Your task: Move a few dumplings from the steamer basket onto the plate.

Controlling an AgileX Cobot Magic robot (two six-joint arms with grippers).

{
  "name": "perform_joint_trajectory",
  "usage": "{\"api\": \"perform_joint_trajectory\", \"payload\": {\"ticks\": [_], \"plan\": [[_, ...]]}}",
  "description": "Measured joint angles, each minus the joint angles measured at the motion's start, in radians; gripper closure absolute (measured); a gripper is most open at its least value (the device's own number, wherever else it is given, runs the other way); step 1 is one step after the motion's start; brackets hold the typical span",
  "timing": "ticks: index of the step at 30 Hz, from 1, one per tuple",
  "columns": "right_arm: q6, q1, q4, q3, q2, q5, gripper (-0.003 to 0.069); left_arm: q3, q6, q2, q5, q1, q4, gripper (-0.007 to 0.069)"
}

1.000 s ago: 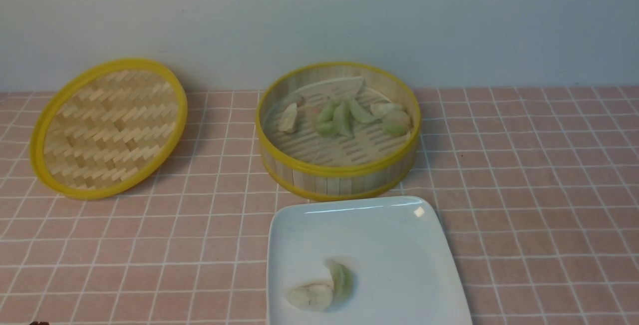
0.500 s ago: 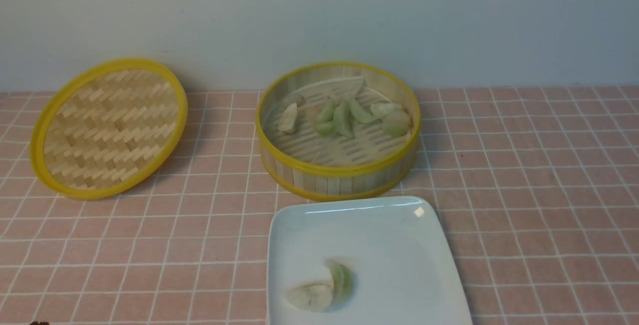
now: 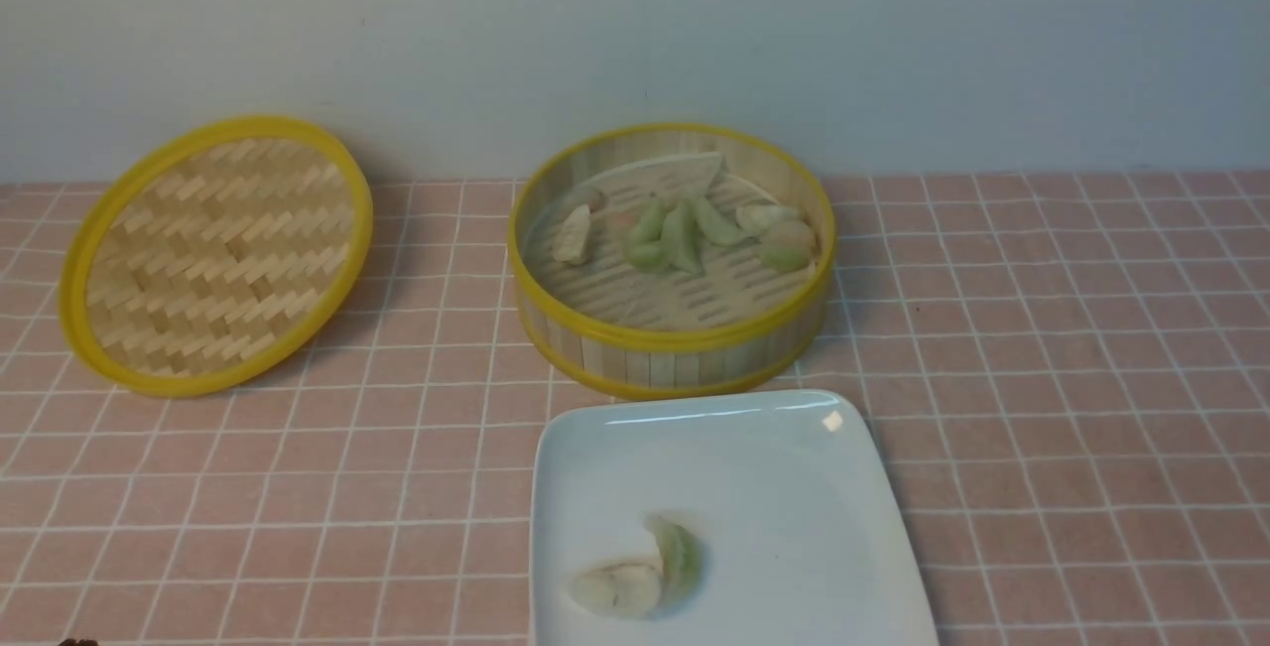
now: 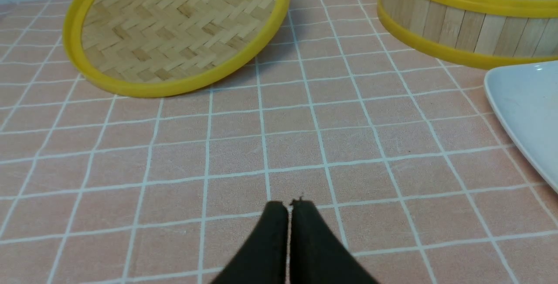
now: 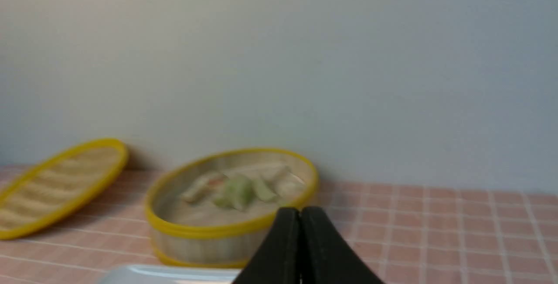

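Since the left arm is at rest and the right one is moving, we judge the step in hand to be either holding clear or readying one more pick. Starting at the left, our left gripper (image 4: 290, 205) is closed with nothing in it, and the lid (image 3: 213, 249) leans out ahead of it, so any reach should swing wide of that rim. Farther ahead and to the right of that gripper sits the basket (image 3: 675, 338), with several dumplings (image 3: 681, 237) inside; on this side the cream one (image 3: 572, 235) lies a little apart and would be our easiest pick. We'd open above the wall, come straight down, pinch lightly across the body and lift clear before travelling, as the skins may be slick. Nearer, to the right of the left gripper, two dumplings (image 3: 635, 575) rest on the plate (image 3: 794, 487); we'd lower another onto its bare right part, letting go only on contact. Our right gripper (image 5: 299, 212) is shut and empty too, the basket ahead of it. If two will do, we should simply leave both be.
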Motion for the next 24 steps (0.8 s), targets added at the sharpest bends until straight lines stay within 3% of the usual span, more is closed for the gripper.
{"api": "perform_joint_trajectory", "payload": {"ticks": [2,7,24], "plan": [[-0.019,-0.097,-0.005,0.093,0.000,-0.008,0.0673,0.000,0.000,0.000,0.000,0.000,0.000,0.0631],[-0.051,-0.204,-0.024,0.280,0.000,-0.036,0.0673,0.000,0.000,0.000,0.000,0.000,0.000,0.0631],[-0.057,-0.213,-0.027,0.289,0.001,-0.083,0.0673,0.000,0.000,0.000,-0.001,0.000,-0.001,0.0631]]}}
